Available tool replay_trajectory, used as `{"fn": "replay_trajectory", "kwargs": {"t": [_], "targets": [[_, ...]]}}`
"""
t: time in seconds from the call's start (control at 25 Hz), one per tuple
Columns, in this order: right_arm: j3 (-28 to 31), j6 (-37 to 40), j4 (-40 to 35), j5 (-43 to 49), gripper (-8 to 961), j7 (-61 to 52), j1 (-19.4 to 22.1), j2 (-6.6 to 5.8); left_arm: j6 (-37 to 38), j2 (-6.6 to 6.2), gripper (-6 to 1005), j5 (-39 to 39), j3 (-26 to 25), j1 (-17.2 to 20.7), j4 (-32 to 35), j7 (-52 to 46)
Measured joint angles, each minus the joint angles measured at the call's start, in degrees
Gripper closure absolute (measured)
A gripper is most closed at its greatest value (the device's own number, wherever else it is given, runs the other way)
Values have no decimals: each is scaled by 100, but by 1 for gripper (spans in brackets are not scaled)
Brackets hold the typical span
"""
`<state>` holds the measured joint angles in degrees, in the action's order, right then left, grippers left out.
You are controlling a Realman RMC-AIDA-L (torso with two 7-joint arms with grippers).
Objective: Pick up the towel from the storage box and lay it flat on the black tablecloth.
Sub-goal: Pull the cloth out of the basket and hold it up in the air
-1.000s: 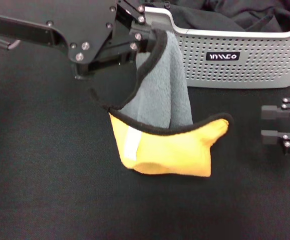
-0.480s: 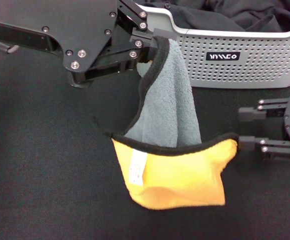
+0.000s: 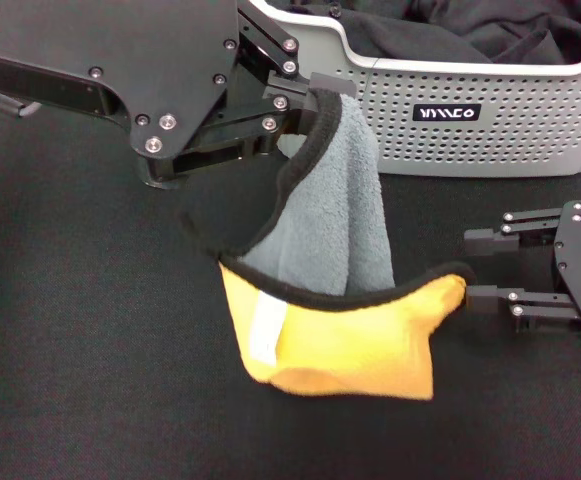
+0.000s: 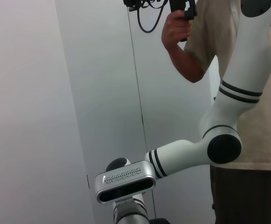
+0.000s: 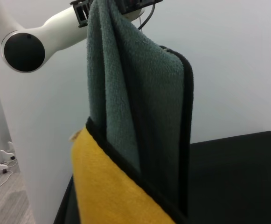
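The towel [image 3: 335, 225] hangs in the air in front of the storage box [image 3: 490, 130], grey side facing me, with its yellow lower part [image 3: 355, 340] folded up and the white label showing. My left gripper [image 3: 315, 92] is shut on its black-trimmed top edge. My right gripper [image 3: 468, 268] is open beside the towel's right yellow corner, and its lower finger [image 3: 490, 296] touches or nearly touches that corner. The right wrist view shows the towel [image 5: 126, 116] close up, hanging from above. The black tablecloth [image 3: 70, 380] lies below.
Dark clothing [image 3: 470, 30] fills the storage box behind the towel. The left wrist view shows only a white wall, a white robot arm [image 4: 219, 140] and a person [image 4: 247, 70] standing by.
My right gripper has come in from the right edge to the towel's yellow corner. The hanging towel has swayed and shifted a little; the left gripper still holds its top.
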<state>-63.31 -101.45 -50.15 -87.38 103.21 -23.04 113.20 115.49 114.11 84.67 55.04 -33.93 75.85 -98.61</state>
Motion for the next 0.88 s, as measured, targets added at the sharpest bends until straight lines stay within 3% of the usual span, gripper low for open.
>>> {"fn": "replay_trajectory", "kwargs": {"t": [0.48,0.88], "targets": [[-168,-1,6,248,518,5,-41,128,0,34,985,-4,17,2,-8,0],[-147,-5,-90,210,629,0,93,44,-7,32,985,9,-9,74,-35,0]]}}
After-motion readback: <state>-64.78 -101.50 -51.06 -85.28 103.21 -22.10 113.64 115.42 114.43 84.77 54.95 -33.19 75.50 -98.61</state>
